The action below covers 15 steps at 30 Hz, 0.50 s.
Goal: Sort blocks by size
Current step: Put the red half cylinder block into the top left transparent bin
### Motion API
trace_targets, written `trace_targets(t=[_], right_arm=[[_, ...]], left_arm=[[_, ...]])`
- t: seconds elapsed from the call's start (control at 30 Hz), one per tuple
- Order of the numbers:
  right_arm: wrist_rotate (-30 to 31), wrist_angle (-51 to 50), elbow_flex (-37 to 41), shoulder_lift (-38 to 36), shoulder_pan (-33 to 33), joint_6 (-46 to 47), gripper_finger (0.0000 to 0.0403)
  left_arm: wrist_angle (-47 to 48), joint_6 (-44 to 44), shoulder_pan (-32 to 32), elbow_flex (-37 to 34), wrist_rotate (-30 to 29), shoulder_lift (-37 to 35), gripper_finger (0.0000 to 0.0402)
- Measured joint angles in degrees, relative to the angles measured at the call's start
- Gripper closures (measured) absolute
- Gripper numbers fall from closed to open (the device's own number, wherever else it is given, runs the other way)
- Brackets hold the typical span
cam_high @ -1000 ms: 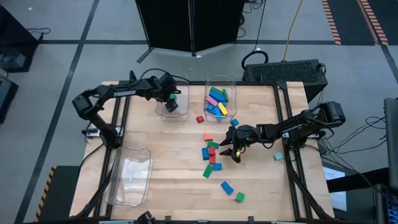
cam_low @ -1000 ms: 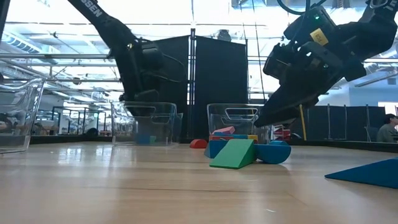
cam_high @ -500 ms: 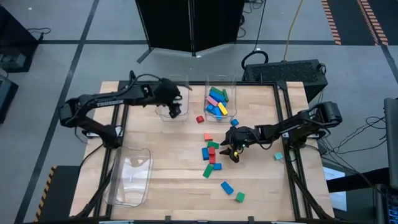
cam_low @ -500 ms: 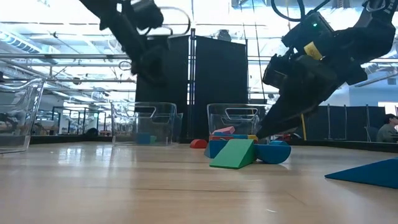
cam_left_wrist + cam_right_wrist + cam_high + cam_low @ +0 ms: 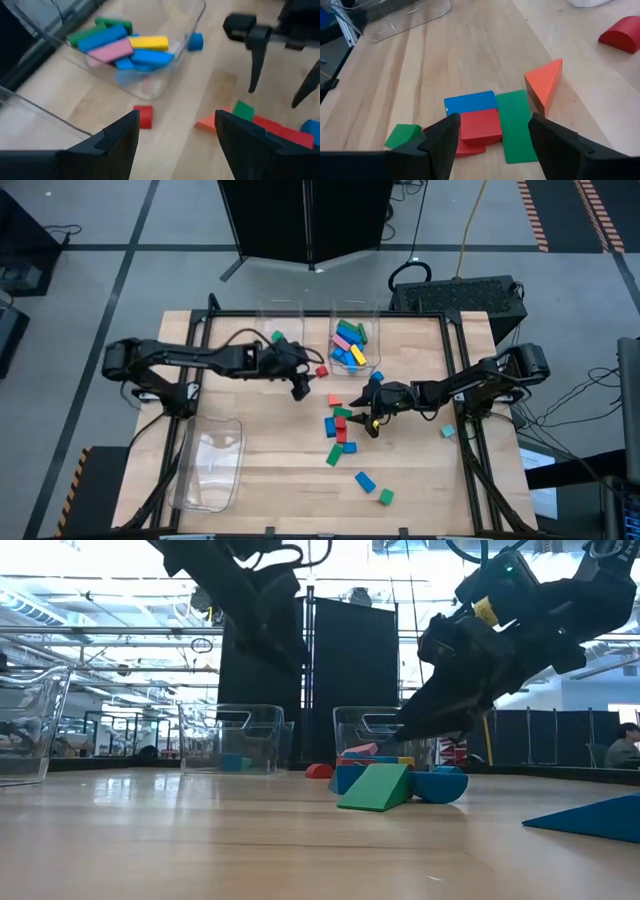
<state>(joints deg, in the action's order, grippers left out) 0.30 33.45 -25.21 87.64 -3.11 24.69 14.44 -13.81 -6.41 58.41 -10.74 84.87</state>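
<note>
Wooden tabletop point(image 5: 270, 470) fills the middle of the high view, with light-grey floor all round it and a black cabinet beyond the 12 o'clock edge. Within the last second the left arm has swung away from the clear bin point(image 5: 278, 330) at about 11 o'clock, where it hung over the bin's mouth, and now reaches toward the table's centre; the left gripper point(image 5: 300, 387) hangs with its fingers spread and nothing between them, just at 7 o'clock of the lone red block point(image 5: 321, 371). The right gripper point(image 5: 368, 423) has crept a little toward the cluster of blocks point(image 5: 340, 430) in the middle and hovers over its 3 o'clock side, jaws wide and empty; its wrist view looks at a slant on a red block point(image 5: 479, 125) flanked by a blue block point(image 5: 470, 102) and a long green block point(image 5: 516, 125), with an orange wedge point(image 5: 545, 82) beside them. The second bin point(image 5: 351, 345) at 12 o'clock already holds a pile of long blocks in pink, blue, yellow and green; a third bin point(image 5: 210, 465) sits at 8 o'clock. Two more blocks point(image 5: 372, 487) lie toward 5 o'clock and a cyan block point(image 5: 448, 432) by the 3 o'clock edge. I judge that a drop into the 11 o'clock bin is finished and both arms are lining up fresh picks, with roughly a dozen pieces still to sort.
</note>
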Motion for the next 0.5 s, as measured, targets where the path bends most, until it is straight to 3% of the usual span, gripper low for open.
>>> trace_targets(t=[0.33,0.5], right_arm=[[-0.11,0.22,0.00,-0.20,0.00,0.17,0.0170],[-0.31,-0.33,0.00,-0.20,0.00,0.17,0.0170]], left_arm=[[-1.34,-1.00,1.74,5.87,-0.70,11.77,0.0142],[3.91,-2.42,1.19,10.92,-0.72,17.48,0.0142]])
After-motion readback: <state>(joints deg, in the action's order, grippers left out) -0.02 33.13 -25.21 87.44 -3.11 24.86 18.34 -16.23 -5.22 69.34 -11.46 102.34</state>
